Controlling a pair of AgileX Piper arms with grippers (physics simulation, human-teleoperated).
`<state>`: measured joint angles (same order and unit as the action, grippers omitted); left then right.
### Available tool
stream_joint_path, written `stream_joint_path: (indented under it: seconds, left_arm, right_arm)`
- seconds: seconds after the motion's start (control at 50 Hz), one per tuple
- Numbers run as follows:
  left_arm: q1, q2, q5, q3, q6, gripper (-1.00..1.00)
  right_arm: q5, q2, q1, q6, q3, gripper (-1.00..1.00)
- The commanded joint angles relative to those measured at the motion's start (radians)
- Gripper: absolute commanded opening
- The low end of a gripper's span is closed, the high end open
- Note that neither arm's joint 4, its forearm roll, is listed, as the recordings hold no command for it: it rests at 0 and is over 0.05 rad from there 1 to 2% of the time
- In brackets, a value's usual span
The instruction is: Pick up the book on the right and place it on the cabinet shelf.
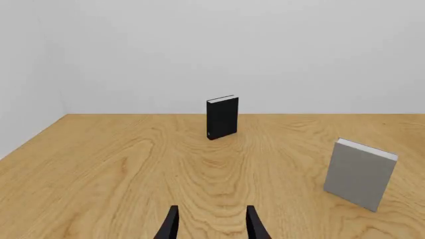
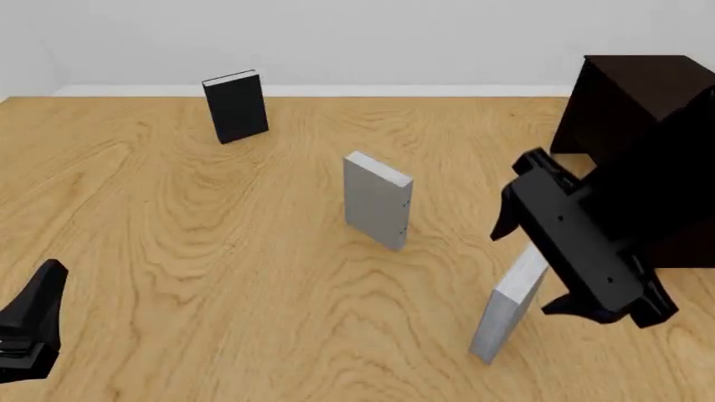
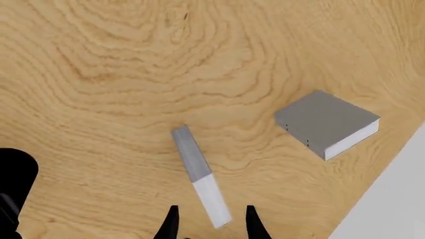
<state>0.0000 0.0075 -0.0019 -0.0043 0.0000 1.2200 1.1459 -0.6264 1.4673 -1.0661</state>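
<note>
Right now the slim grey book (image 2: 508,310) stands tilted on the wood-grain table (image 2: 223,251), near the dark boxy cabinet (image 2: 637,109); right claw (image 3: 209,221) open above its whitish top edge; left claw (image 1: 211,224) open, well apart.

The slim grey book (image 2: 508,310) stands tilted just before the dark cabinet (image 2: 642,126).
</note>
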Motion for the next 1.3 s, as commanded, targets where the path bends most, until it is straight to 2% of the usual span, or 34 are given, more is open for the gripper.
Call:
stream_joint_path:
  seconds: [0.02,0.18,0.2,0.3,0.4,0.46,0.52,0.58,0.66,0.76,0.86,0.94,0.96,0.98,1.2,1.22,1.3]
  left_arm:
    - [0.000,0.000,0.000,0.000,0.000,1.00]
    - [0.000,0.000,0.000,0.000,0.000,1.00]
    - [0.000,0.000,0.000,0.000,0.000,1.00]
    - [0.000,0.000,0.000,0.000,0.000,1.00]
    - [0.000,0.000,0.000,0.000,0.000,1.00]
    - [0.000,0.000,0.000,0.000,0.000,1.00]
    - [0.000,0.000,0.000,0.000,0.000,1.00]
    - [0.000,0.000,0.000,0.000,0.000,1.00]
    - [0.000,0.000,0.000,0.000,0.000,1.00]
    - [0.000,0.000,0.000,0.000,0.000,1.00]
    - [0.000,0.000,0.000,0.000,0.000,1.00]
    - [0.000,0.000,0.000,0.000,0.000,1.00]
    - [0.000,0.000,0.000,0.000,0.000,1.00]
    - [0.000,0.000,0.000,0.000,0.000,1.00]
    - [0.000,0.000,0.000,0.000,0.000,1.00]
    - [0.000,0.000,0.000,0.000,0.000,1.00]
    - [0.000,0.000,0.000,0.000,0.000,1.00]
  right_arm:
    - [0.000,0.001,0.008,-0.011,0.026,1.00]
    - [0.000,0.012,-0.008,-0.032,0.026,1.00]
    - [0.000,0.023,-0.022,-0.055,0.027,1.00]
    - [0.000,0.019,-0.008,-0.039,0.044,1.00]
    - [0.000,0.039,-0.032,-0.070,0.030,1.00]
    - [0.000,0.040,-0.024,-0.064,0.038,1.00]
    - [0.000,0.056,-0.047,-0.097,0.032,1.00]
    - [0.000,0.058,-0.044,-0.097,0.040,1.00]
    - [0.000,0.071,-0.066,-0.128,0.039,1.00]
    - [0.000,0.078,-0.066,-0.135,0.033,1.00]
    - [0.000,0.075,-0.049,-0.120,0.043,1.00]
    - [0.000,0.086,-0.068,-0.151,0.042,1.00]
    - [-0.001,0.073,-0.040,-0.116,0.057,1.00]
    - [-0.001,0.071,-0.033,-0.110,0.066,1.00]
    - [0.000,0.078,-0.024,-0.109,0.069,1.00]
    - [0.000,0.072,-0.009,-0.092,0.077,1.00]
    - [-0.001,0.071,0.006,-0.078,0.080,1.00]
